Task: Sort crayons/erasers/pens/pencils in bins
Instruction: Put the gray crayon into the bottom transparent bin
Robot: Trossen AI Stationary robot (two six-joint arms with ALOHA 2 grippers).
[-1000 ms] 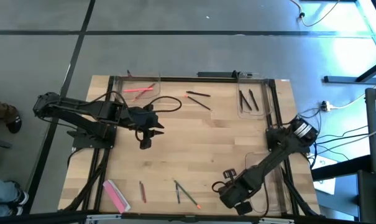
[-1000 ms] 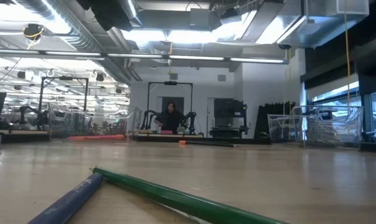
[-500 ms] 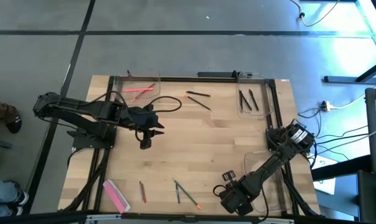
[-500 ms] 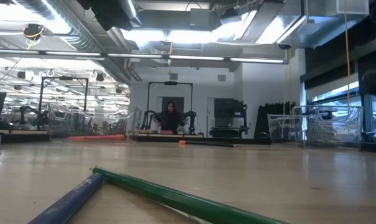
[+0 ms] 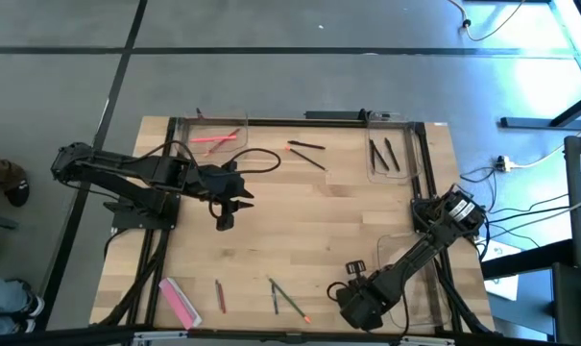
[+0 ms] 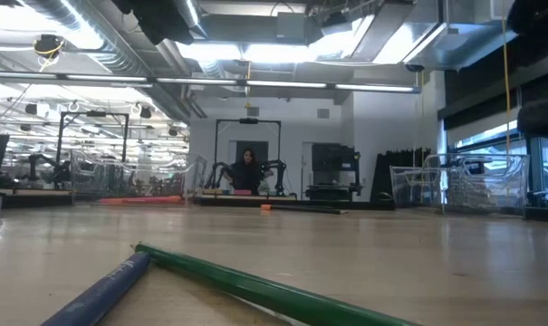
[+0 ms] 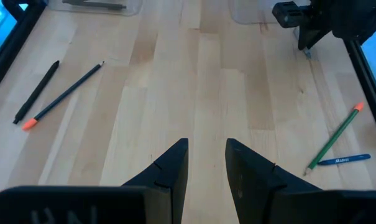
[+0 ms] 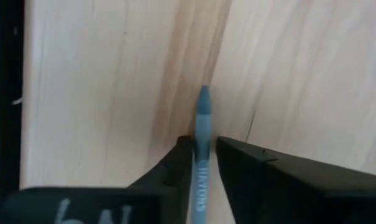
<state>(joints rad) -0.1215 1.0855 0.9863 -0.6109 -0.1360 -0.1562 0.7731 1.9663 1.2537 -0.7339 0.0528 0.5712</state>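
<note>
You're in a big open robotics lab. Exposed ceiling ducts (image 6: 120, 45), rows of other arm rigs (image 6: 74, 167), a person (image 6: 246, 170) at a far station.

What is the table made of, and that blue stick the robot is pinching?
The table looks like pale wood planks with visible grain and a smooth finish. The blue stick looks like a paper-wrapped wax crayon: matte, with printed lettering, though that is a guess.

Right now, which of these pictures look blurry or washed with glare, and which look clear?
Low view: the green pencil and blue stick lie close and soft, while ceiling lights glare white. Right wrist view: the blue-grey crayon between the fingers is blurred. Left wrist view: evenly lit and clear. High view: bright bluish light along the right edge.
</note>
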